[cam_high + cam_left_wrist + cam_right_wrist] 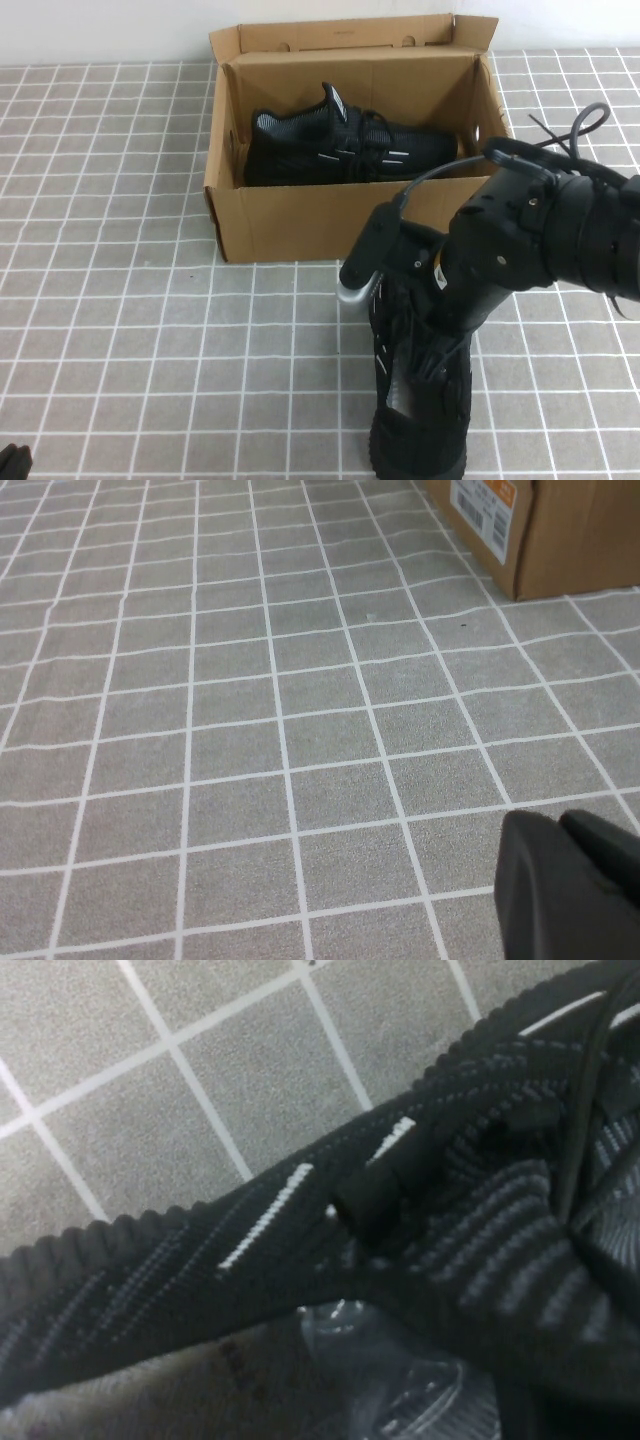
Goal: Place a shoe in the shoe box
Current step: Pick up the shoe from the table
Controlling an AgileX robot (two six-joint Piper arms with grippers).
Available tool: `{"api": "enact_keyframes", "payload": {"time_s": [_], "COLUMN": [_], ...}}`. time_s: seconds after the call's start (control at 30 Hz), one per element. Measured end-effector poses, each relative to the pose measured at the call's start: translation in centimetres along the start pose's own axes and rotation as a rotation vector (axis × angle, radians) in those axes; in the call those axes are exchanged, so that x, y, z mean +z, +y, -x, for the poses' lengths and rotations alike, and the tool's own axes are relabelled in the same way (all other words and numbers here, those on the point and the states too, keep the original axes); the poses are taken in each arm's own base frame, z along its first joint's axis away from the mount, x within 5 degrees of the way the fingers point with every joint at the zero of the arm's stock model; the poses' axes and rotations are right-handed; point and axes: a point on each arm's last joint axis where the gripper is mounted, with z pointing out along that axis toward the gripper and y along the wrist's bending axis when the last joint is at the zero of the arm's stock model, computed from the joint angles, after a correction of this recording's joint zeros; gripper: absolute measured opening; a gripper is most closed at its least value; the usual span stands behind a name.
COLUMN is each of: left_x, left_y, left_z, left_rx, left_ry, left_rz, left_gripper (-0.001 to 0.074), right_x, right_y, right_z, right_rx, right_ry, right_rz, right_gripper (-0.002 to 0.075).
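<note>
The shoe (420, 425), a black knit sneaker with small white side dashes, lies on the table in front of the shoe box (290, 220), toe toward the box. The brown cardboard box stands open with its lid flap up; its matching mate (340, 150) lies on its side inside. My right gripper (425, 320) is down on the shoe's lace area, hidden under the arm. The right wrist view is filled by the shoe's knit side and collar (250, 1250). My left gripper (575, 885) is shut and empty, low over the table at the near left corner (12, 462).
The table is covered with a grey cloth with a white grid (120, 300). A corner of the shoe box with a white and orange label (480, 510) shows far ahead in the left wrist view. A black cable (570, 125) loops off the right arm.
</note>
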Motion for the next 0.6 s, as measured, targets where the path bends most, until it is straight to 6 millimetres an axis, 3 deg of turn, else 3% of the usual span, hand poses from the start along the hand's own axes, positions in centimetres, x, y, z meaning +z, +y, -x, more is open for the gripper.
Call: {"api": "enact_keyframes", "payload": {"time_s": [0.17, 0.6], "left_x": [0.0, 0.0], "left_y": [0.0, 0.0], "left_z": [0.0, 0.0], "left_rx": [0.0, 0.0], "left_ry": [0.0, 0.0], "left_rz": [0.0, 0.0], "left_gripper": [-0.0001, -0.0001], "right_x": [-2.2, -11.9], "right_y": [-0.1, 0.4], "right_z": [-0.1, -2.9], "right_rx": [0.021, 0.09], "right_ry": [-0.044, -0.176], "right_rz": [0.001, 0.025], "right_gripper": [-0.0006, -0.0006]}}
